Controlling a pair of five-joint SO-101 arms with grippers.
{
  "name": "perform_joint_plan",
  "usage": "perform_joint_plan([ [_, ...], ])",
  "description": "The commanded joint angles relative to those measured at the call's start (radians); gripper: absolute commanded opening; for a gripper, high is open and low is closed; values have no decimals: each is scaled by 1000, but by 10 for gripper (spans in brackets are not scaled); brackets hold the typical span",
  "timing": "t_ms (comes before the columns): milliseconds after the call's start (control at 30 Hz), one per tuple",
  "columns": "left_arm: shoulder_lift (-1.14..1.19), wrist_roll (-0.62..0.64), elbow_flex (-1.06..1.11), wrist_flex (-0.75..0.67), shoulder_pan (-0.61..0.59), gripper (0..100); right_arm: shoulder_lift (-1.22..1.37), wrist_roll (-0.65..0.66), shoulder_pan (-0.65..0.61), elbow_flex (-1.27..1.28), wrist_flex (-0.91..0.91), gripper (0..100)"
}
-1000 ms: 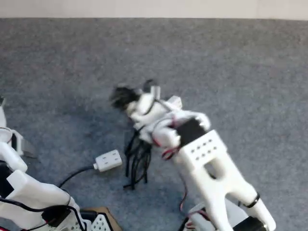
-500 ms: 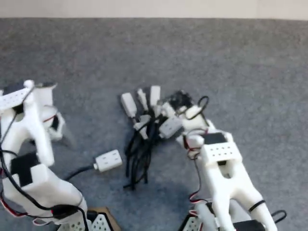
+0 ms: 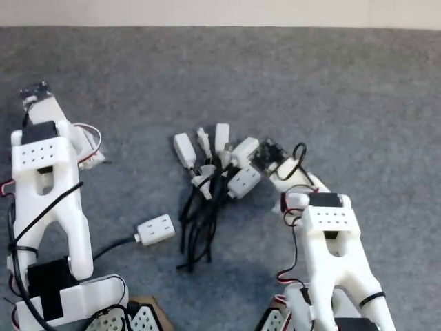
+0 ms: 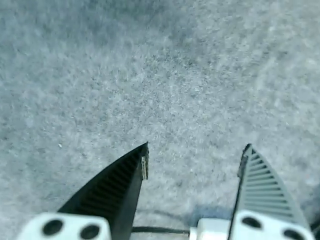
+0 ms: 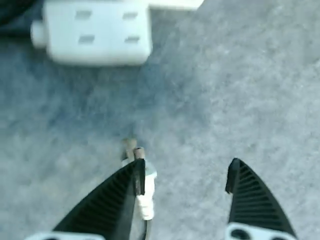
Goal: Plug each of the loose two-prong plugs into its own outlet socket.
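Note:
Several white outlet sockets and two-prong plugs (image 3: 213, 158) lie bunched at the table's centre, their black cords (image 3: 200, 221) trailing toward the front. One more white outlet block (image 3: 156, 229) sits apart at the front left. My right gripper (image 3: 258, 165) is at the bunch's right edge. In the right wrist view the right gripper (image 5: 187, 167) is open; a white plug (image 5: 140, 165) with two prongs lies against one finger, and a slotted outlet block (image 5: 95, 32) lies just ahead. My left gripper (image 4: 195, 152) is open over bare carpet, far left of the bunch (image 3: 89, 155).
Grey carpet (image 3: 358, 96) covers the whole table, with open room at the back and right. A pale wall strip (image 3: 220, 12) runs along the far edge. Both arm bases stand at the front edge.
The right arm has drawn back to the right, uncovering the bunch of sockets and plugs. The left arm has risen from its folded pose and stretched forward on the left side.

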Motion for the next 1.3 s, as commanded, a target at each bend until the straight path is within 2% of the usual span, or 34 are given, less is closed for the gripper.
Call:
perform_joint_plan([
  [0,-41,20,28,-107,-7,296,-24,80,2,-25,102,163],
  [100,-39,15,24,-130,-8,296,-24,100,-1,-24,150,43],
  [167,-45,14,22,-127,-12,296,-24,101,1,-24,162,8],
  [367,-36,6,24,-133,-59,296,-24,109,1,-104,314,43],
  [467,-44,-52,22,-133,-76,296,-24,107,10,-133,357,62],
  [767,-44,-58,25,-127,-93,296,-24,104,56,-28,357,78],
  [900,-42,-58,24,-127,-93,296,-24,98,25,13,355,78],
  [1033,-39,-58,27,-127,-93,296,-24,37,-36,10,348,78],
  [1267,-38,-97,30,-126,-93,296,-22,32,-62,68,200,78],
])
